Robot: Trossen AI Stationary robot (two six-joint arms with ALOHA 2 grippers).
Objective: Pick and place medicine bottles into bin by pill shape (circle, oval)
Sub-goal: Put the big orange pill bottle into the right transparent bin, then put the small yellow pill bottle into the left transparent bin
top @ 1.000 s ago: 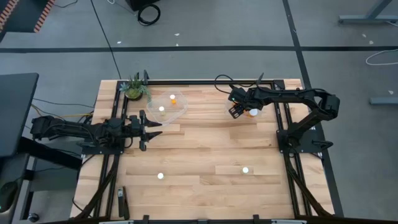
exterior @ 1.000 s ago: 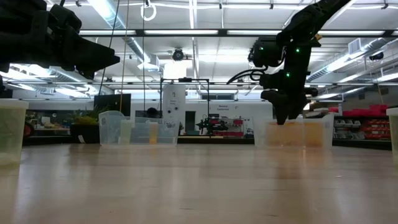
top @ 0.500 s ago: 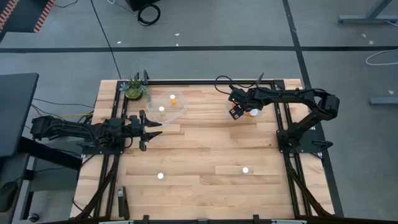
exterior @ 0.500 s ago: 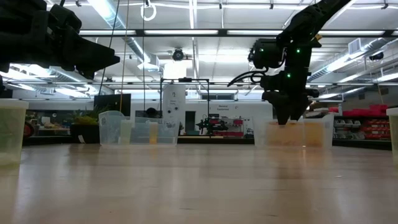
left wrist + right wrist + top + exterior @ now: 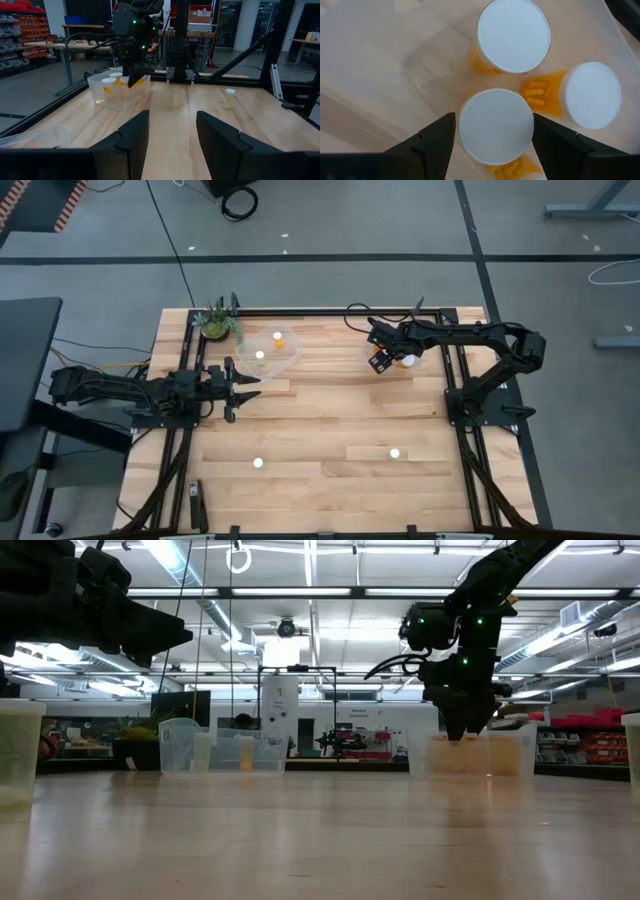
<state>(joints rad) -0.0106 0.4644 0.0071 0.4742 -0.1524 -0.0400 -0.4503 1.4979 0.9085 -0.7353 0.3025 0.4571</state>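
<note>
1. Right gripper (image 5: 378,360) hangs over the clear bin (image 5: 368,350) at the far right of the table, fingers pointing straight down into it. In its wrist view the two fingers stand apart on either side of the white cap of a medicine bottle (image 5: 496,125), with a sliver of gap at each side, so I judge the bottle released, not gripped.
2. That bottle stands upright in the bin beside three other capped bottles (image 5: 514,35), with elongated yellow pills showing in two of them.
3. Step in hand: the drop-off, at its very end. Two bottles are left out on the table, one near the front middle (image 5: 258,463) and one toward the front right (image 5: 395,453); the other bin (image 5: 283,358) at the far left holds two more.
4. Next move calls for a straight lift, clear of the caps, so no neighbour tips, then a reach to the front-right bottle.
5. Left gripper (image 5: 170,132) waits over the table's left edge, open and holding nothing.
6. Against the earlier frames, the right gripper's fingers have spread a little; both arms sit where they were.
</note>
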